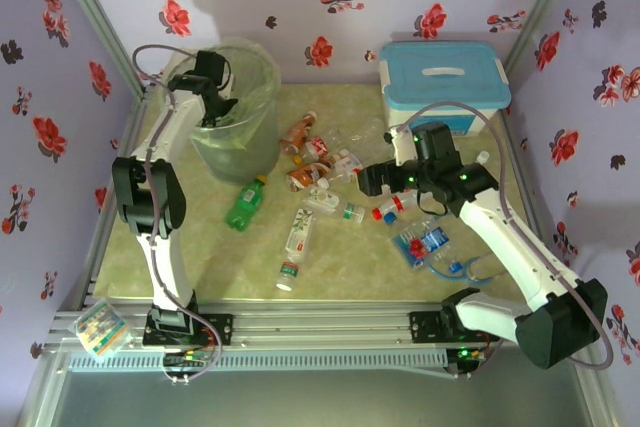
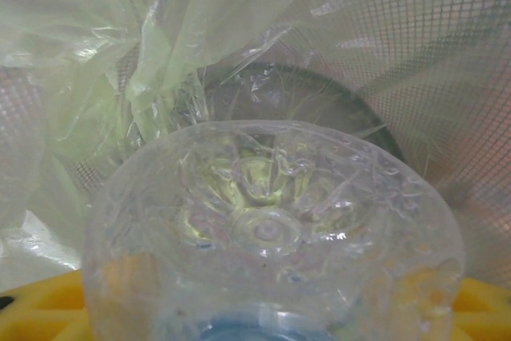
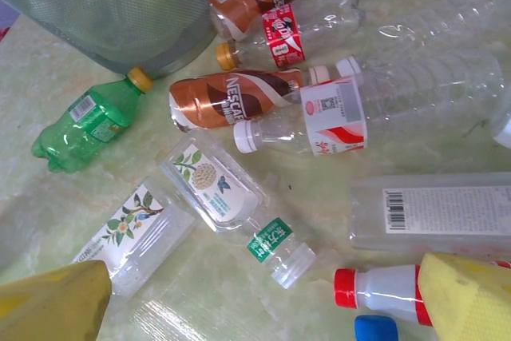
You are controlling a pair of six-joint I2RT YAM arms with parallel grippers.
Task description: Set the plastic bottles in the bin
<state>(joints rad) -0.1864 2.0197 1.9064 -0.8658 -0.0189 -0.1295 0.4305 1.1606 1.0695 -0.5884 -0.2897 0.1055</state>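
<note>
Green plastic bottle w/ yellow cap just beside translucent grey-green bin, brown Nescafe bottles & clear red-label bottles lying nearby, yellow gripper fingers spread wide at btm corners.

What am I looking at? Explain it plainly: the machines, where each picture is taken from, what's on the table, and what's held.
Two white robot arms are bolted to a table. The wide picture looks down from above. The other two come from a camera on each arm's wrist. The left end effector, a two-finger claw, is at the mouth of the bin, letting go of a clear bottle between its yellow fingers. The right end effector is open above the loose bottles: a green bottle, brown Nescafe bottles and clear bottles with red labels. A white box with a blue lid stands at the back.
</note>
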